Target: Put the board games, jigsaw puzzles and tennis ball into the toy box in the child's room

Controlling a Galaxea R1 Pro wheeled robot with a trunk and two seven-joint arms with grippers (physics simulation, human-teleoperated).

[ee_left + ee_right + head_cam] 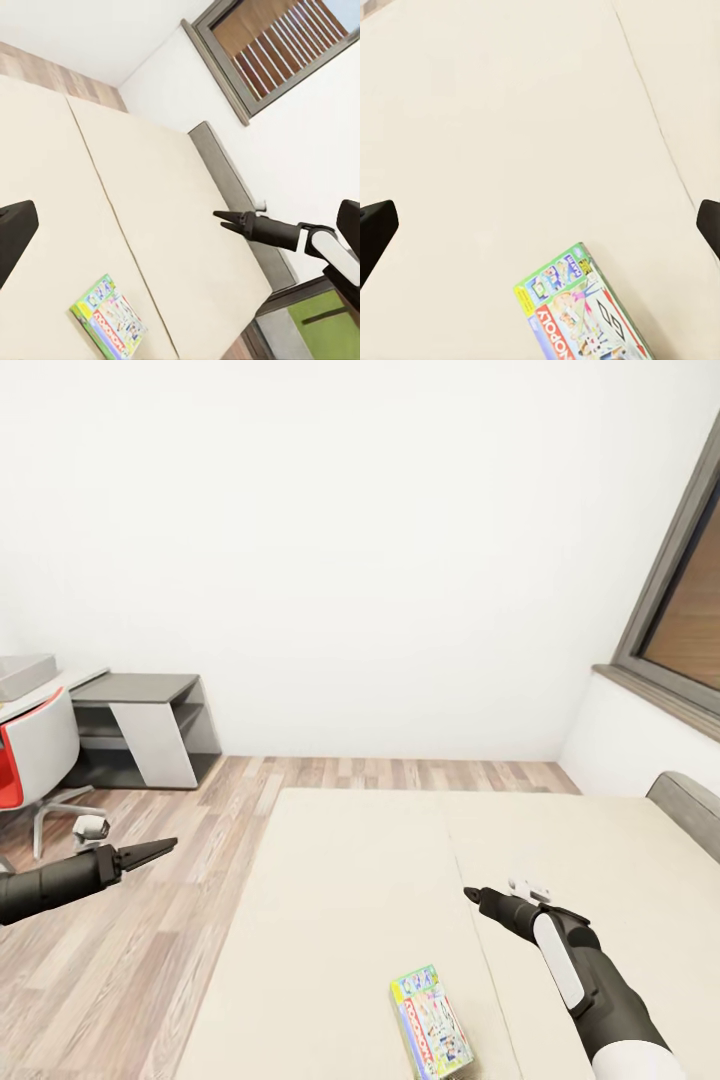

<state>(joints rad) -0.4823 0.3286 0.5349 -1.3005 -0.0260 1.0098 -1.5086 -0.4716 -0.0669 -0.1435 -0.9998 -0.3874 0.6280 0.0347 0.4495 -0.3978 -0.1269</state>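
One board game [430, 1025], a flat green, white and red box, lies on the beige bed [350, 880] near its front edge; it also appears in the left wrist view [109, 315] and the right wrist view [585, 307]. My right gripper [475, 895] hovers open over the mattress, just beyond and to the right of the box, holding nothing. My left gripper [160, 849] hangs open and empty over the wood floor, left of the bed. At the far left edge, the light-grey toy box [25, 675] rests on the pale table [75, 682].
A lower dark-grey-topped desk [140, 688] stands against the white back wall. A red and white swivel chair [35, 750] sits by the table. The grey headboard [690, 800] and a grey-framed window [680, 610] are at the right. Wood floor lies between bed and desks.
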